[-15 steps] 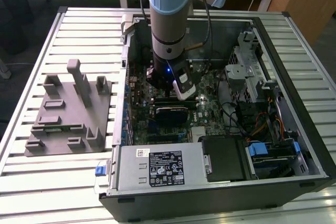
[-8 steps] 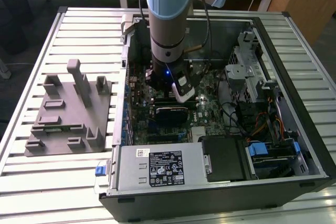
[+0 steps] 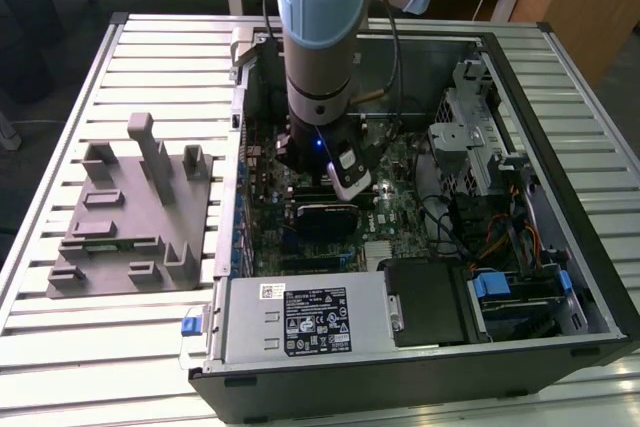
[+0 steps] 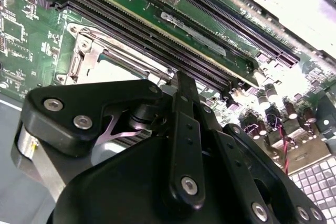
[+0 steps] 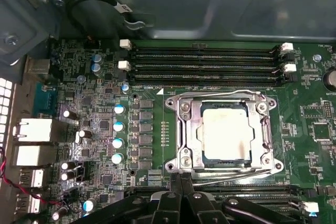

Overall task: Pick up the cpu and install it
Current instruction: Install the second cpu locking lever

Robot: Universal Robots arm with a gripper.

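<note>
So the cpu [image 5: 227, 134] looks like it's already sitting in its socket – in the first wrist view the pale silver square lies flat inside the metal socket frame [image 5: 184, 129] on the green motherboard [image 5: 304, 103], squared up with the frame's opening and not tilted as far as I can see. The socket sits between the upper row of black memory slots [image 5: 205, 64] and a second set of slots down by the claw. A thin retention lever wire [image 5: 236, 178] runs along the frame's edge on the claw's side, but I can't tell if the frame is actually latched down or just resting there.

The claw [image 5: 181, 198] hangs just beside the socket, on that second-slot side. Nothing shows between its fingertips in the first wrist view and they look close together, but honestly I can't tell for sure if it's open or closed – the second wrist view is mostly black linkage with the fingertips hidden.

In the exterior view the arm [image 3: 320, 37] reaches straight down into the open pc case [image 3: 560, 277] on the slatted bench [image 3: 130, 347], and the grey fixture [image 3: 130, 217] beside the case has no chip on it.

My read – pick-up and seating look done, maybe only clamping left
</note>
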